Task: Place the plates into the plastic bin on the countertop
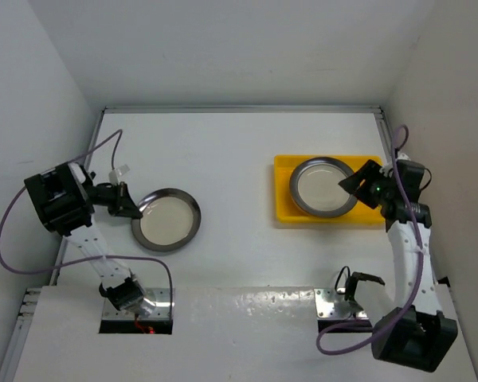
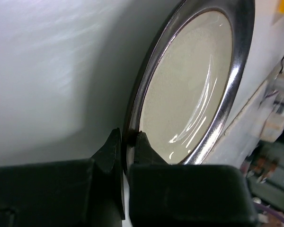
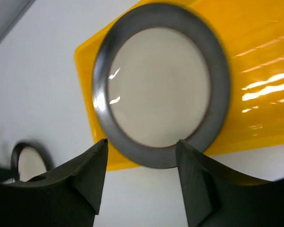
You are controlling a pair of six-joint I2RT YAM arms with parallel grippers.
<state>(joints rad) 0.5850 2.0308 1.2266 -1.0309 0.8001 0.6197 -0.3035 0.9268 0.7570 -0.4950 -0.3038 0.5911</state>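
One steel-rimmed plate [image 1: 325, 187], cream-centred, lies in the yellow plastic bin [image 1: 284, 213] on the right of the white counter [image 1: 247, 143]. The right tool [image 3: 142, 144] hangs well above the bin's right end, its fingers apart, gripping nothing. A second steel-rimmed plate [image 2: 189, 90] sits on the counter's left side, well apart from the bin. The left tool [image 2: 128, 142] is clamped on this plate's left rim, one finger above and one below.
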